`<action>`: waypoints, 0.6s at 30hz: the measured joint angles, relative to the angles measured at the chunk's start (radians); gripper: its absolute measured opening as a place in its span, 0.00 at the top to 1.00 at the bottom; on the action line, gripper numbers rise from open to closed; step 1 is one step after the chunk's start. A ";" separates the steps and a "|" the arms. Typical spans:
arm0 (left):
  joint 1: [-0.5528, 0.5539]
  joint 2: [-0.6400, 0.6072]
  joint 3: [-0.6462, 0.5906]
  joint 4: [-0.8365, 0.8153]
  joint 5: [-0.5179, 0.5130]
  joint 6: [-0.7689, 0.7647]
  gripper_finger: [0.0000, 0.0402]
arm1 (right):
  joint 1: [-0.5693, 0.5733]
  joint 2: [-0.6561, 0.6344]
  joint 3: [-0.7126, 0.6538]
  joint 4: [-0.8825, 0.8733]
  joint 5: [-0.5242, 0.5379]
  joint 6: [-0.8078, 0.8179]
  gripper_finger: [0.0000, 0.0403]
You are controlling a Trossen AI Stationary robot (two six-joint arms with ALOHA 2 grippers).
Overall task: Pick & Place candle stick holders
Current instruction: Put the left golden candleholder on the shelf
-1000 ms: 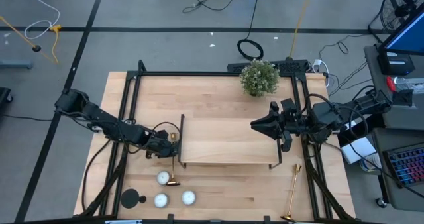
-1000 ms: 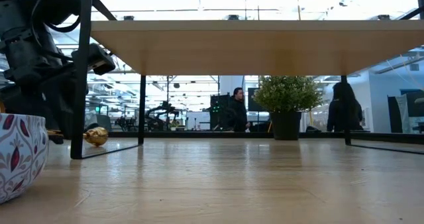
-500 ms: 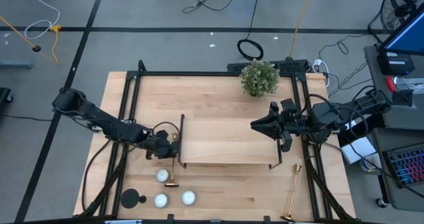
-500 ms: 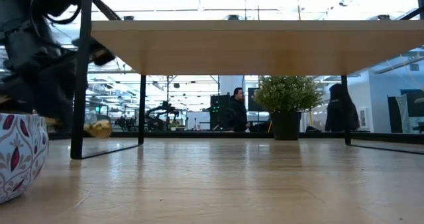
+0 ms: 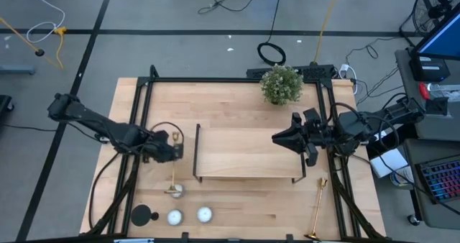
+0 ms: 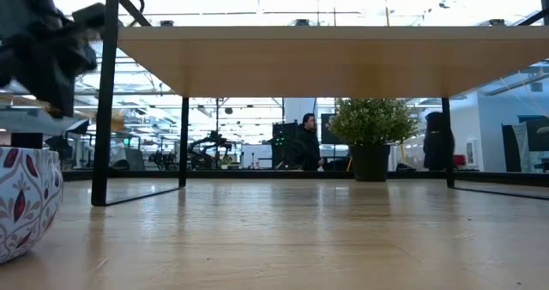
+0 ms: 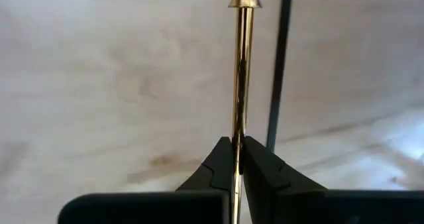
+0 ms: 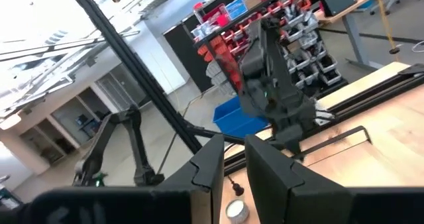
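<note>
Left fingers [image 7: 236,159] clenched on the slim shiny gold candlestick [image 7: 241,78], stem pinched between the pads. Lifted and carried leftward from beside the long wooden black-framed stand [image 5: 244,154] since a second ago, round base now above a small white round candle [image 5: 177,191]. Right fingers [image 5: 278,136] narrowly parted, grasping nothing, above the stand's right end. Second gold candlestick [image 5: 317,208] lying on the tabletop [image 5: 237,106]. Left gripper only a dark blur in the low view.

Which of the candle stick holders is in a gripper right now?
The gold candlestick left of the wooden stand, pinched by the left gripper. The other gold candlestick lies untouched at the table's right front; the black holder sits alone.
</note>
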 joint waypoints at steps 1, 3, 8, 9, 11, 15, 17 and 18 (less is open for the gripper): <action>0.000 -0.010 0.033 -0.056 -0.025 0.001 0.97 | 0.000 0.000 0.000 0.000 -0.002 0.000 0.85; 0.000 -0.022 0.095 -0.151 -0.087 0.011 0.97 | 0.000 0.000 0.000 0.000 -0.002 0.000 0.85; 0.000 -0.022 0.273 -0.360 -0.238 0.071 0.97 | 0.000 0.000 0.000 0.001 -0.003 0.000 0.85; 0.000 -0.015 0.306 -0.390 -0.265 0.090 0.97 | 0.000 0.000 0.000 0.001 -0.003 0.000 0.85; 0.000 -0.005 0.374 -0.444 -0.315 0.125 0.97 | 0.000 0.000 0.000 0.000 -0.012 0.000 0.85; 0.000 0.024 0.495 -0.507 -0.383 0.197 0.97 | 0.000 0.000 0.000 0.003 -0.055 0.007 0.85; 0.000 0.044 0.545 -0.513 -0.407 0.233 0.97 | 0.000 0.000 0.000 0.005 -0.056 0.006 0.85; 0.000 0.053 0.568 -0.514 -0.422 0.255 0.97 | 0.000 0.000 0.000 0.006 -0.056 0.006 0.85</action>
